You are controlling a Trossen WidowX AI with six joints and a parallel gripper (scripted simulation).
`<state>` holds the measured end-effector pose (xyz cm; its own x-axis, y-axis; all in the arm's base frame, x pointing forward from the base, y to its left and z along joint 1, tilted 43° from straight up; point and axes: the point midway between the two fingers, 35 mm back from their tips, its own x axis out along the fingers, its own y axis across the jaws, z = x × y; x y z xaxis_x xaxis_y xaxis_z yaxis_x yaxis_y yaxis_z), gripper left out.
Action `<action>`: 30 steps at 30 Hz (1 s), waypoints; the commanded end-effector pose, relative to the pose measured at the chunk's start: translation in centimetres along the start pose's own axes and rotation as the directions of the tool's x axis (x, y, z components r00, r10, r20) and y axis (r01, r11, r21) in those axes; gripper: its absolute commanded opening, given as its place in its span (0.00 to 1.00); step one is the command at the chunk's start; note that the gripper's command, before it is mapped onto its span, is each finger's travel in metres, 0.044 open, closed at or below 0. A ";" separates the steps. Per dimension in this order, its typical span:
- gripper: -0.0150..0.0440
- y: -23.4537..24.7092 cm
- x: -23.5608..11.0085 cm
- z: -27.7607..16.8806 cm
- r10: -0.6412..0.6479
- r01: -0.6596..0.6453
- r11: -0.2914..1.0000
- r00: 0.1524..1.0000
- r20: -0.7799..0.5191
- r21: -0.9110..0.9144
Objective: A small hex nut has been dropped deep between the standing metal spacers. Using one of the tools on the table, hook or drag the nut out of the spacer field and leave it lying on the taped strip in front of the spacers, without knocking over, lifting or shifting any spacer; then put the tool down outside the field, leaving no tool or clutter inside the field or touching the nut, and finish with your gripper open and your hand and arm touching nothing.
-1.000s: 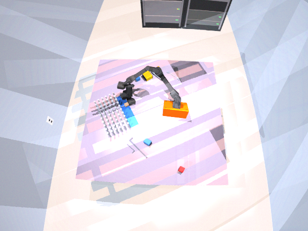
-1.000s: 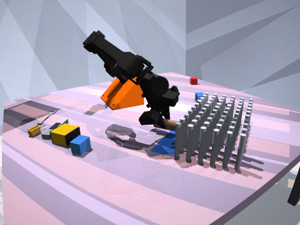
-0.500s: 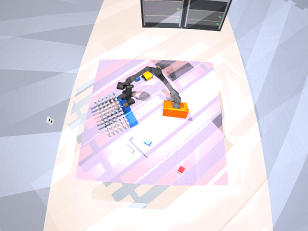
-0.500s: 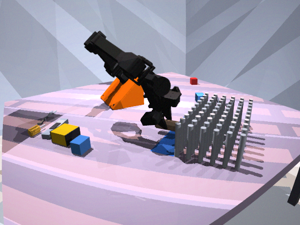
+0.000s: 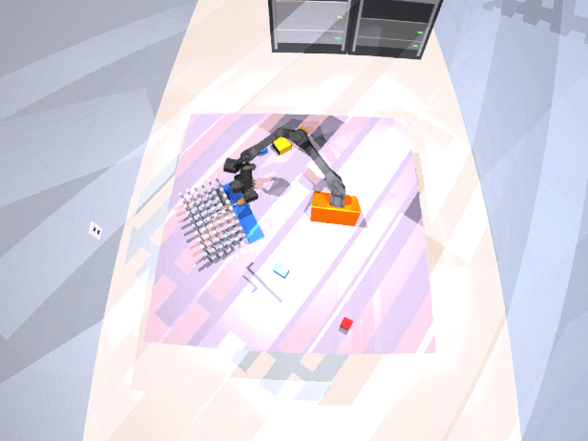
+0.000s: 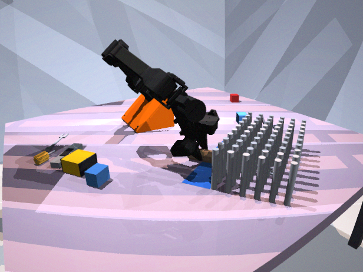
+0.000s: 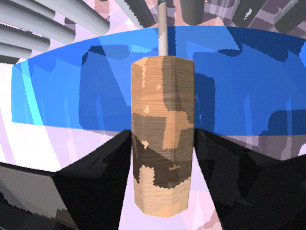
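Note:
My gripper [image 5: 246,199] [image 6: 198,153] [image 7: 163,136] is shut on the wooden handle [image 6: 207,155] [image 7: 162,90] of a tool, above the near side of the blue taped strip [image 5: 256,233] [image 6: 201,177] [image 7: 45,92]. The tool's thin metal shaft [image 7: 163,42] points forward over the strip and in among the standing metal spacers [image 5: 210,224] [image 6: 259,179] [image 7: 92,16]. The shaft's far end is hidden among them. The spacers in view stand upright. I cannot make out the hex nut with certainty.
Two bent metal rods [image 5: 265,283] [image 5: 250,283] lie near the light blue block [image 5: 282,271]. A red cube [image 5: 346,324] [image 6: 234,98] lies farther off. A yellow-black block [image 5: 282,145] [image 6: 76,162], a blue cube [image 6: 97,175] and an orange-handled tool [image 6: 41,158] lie beyond the arm. The orange base [image 5: 334,216] [image 6: 157,118] supports the arm.

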<state>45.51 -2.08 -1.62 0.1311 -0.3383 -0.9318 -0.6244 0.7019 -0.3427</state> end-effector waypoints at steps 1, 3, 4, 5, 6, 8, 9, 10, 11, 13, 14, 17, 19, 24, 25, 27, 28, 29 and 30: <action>0.25 0.0 0.0 0.0 0.000 0.000 1.000 1.000 0.003 -0.004; 0.25 0.0 0.0 -0.1 0.000 0.000 1.000 1.000 0.003 -0.004; 0.25 0.0 0.0 -0.1 0.000 0.000 1.000 1.000 0.003 -0.004; 0.25 0.0 0.0 -0.2 0.000 0.000 1.000 1.000 0.003 -0.004; 0.25 0.0 0.0 -0.2 0.000 0.000 1.000 1.000 0.003 -0.004; 0.25 0.0 -0.1 -0.3 0.000 0.000 1.000 1.000 0.003 -0.004; 0.25 0.0 -0.1 -0.4 0.000 0.000 1.000 1.000 0.003 -0.004; 0.25 0.0 -0.1 -0.4 0.000 0.000 1.000 1.000 0.003 -0.004; 0.25 0.0 -0.1 -0.5 0.000 0.000 1.000 1.000 0.002 -0.004; 0.25 0.0 -0.1 -0.6 0.000 0.000 1.000 1.000 0.002 -0.004; 0.25 0.0 -0.2 -0.6 0.000 0.000 1.000 1.000 0.002 -0.004; 0.25 0.0 -0.2 -0.8 0.000 0.000 1.000 1.000 0.002 -0.004; 0.25 0.0 -0.2 -0.9 0.000 0.000 1.000 1.000 0.002 -0.004; 0.25 0.0 -0.3 -1.2 0.000 0.000 1.000 1.000 0.001 -0.004; 0.25 0.0 -0.3 -1.2 0.000 0.000 1.000 1.000 0.001 -0.004; 0.25 0.0 -0.3 -1.3 0.000 0.000 1.000 1.000 0.001 -0.004; 0.25 0.0 -0.3 -1.4 0.000 0.000 1.000 1.000 0.001 -0.004; 0.25 0.0 -0.3 -1.4 0.000 0.000 1.000 1.000 0.001 -0.004; 0.25 0.0 -0.4 -1.5 0.000 0.000 1.000 1.000 0.001 -0.004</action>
<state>44.57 -2.69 -1.38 0.1305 -0.3378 -0.9321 -0.6266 0.7005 -0.3415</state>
